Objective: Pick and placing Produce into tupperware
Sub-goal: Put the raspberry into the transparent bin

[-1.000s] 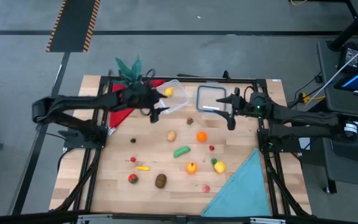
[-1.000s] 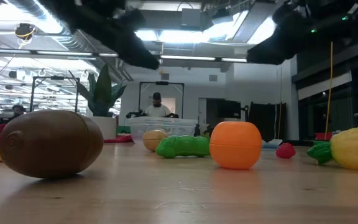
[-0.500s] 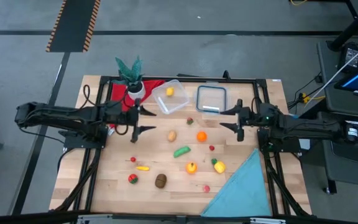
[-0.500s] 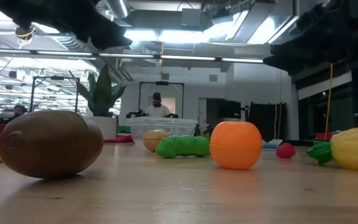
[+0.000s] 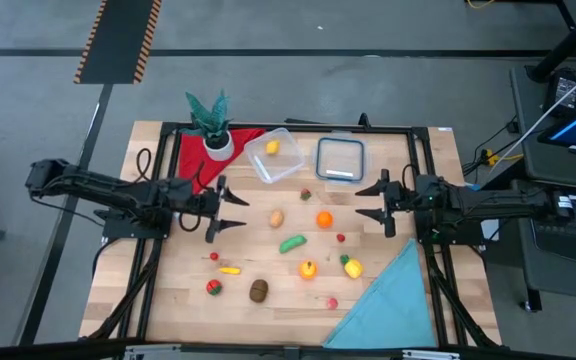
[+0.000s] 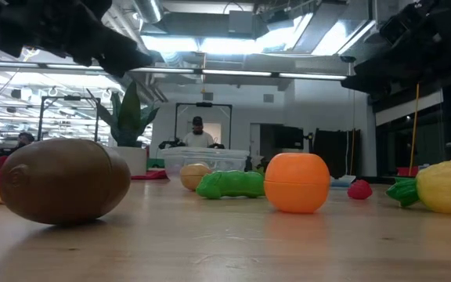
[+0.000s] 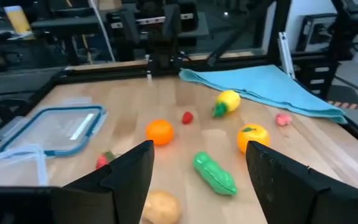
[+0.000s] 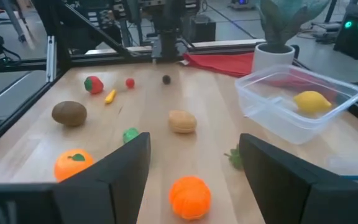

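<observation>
Produce is scattered all over the wooden table point(image 5: 168, 300), with one yellow lemon point(image 5: 272, 147) already sitting in the clear tub point(image 5: 274, 156) at the far edge. Both grippers hang empty with fingers spread, left gripper point(image 5: 230, 209) and right gripper point(image 5: 368, 202) facing across the orange point(image 5: 324, 220) and potato point(image 5: 276, 218). These look like light hard plastic, probably slippery and rolly, so I'd pinch across the middle

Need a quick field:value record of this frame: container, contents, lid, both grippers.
container: tupperware, far side of table, beside the lid
contents: one yellow lemon
lid: lid, flat on table, off the container
left gripper: left gripper, fingers open, empty, above the table's left half
right gripper: right gripper, fingers open, empty, near the orange
</observation>
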You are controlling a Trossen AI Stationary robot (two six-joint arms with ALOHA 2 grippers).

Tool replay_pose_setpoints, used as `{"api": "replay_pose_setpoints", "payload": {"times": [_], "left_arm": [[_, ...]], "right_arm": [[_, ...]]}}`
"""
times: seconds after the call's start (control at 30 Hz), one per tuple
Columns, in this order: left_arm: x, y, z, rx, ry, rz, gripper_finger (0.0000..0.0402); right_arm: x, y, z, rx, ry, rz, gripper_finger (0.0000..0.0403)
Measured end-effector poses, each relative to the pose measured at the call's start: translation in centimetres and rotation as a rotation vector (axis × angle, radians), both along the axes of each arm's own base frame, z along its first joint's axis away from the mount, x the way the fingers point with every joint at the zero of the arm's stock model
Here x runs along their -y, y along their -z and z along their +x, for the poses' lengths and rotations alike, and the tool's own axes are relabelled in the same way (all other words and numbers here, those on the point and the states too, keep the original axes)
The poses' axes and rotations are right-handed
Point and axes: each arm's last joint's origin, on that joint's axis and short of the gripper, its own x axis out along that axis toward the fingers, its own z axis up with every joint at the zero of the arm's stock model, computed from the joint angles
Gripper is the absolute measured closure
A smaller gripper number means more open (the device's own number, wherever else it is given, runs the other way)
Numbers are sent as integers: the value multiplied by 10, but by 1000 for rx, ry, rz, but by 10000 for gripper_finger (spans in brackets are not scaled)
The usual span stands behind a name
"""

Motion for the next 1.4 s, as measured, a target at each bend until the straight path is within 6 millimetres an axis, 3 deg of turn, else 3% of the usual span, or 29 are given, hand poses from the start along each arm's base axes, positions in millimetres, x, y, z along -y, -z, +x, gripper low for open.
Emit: {"api": "replay_pose_setpoints", "payload": {"times": [0.7,1.4], "left_arm": [[9,1,-1,-3,52,1,154],[9,1,-1,-3,52,1,154]], "right_arm": [[1,-7,1,17,57,96,155],[1,-37,35,-625,109,207,155]]}}
